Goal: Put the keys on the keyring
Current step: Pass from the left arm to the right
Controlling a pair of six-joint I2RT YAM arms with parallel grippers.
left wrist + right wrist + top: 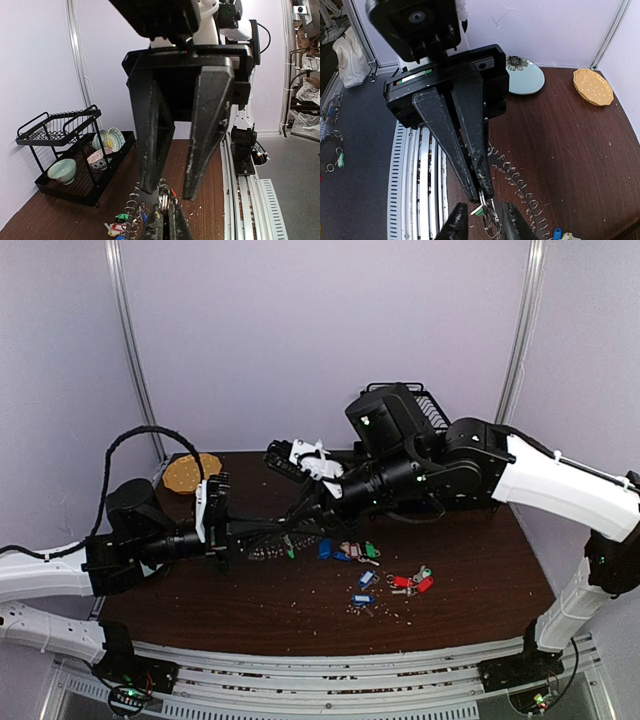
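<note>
The left fingers (482, 192) are pinched shut on a silver ring at one end of the keyring (517, 180), with a green tag hanging at their tips. The rest of the chain trails left along the surface (460, 580). The right fingers (171, 191) stand partly open, one on each side of that ring. Loose keys (410, 582) lie just right of them. Bare wood runs to the near edge rails (330, 665), and a dish rack (430, 405) fills the far right corner

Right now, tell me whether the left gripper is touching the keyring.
Touching. In the right wrist view the left gripper pinches one silver ring of the keyring between shut fingertips.
</note>
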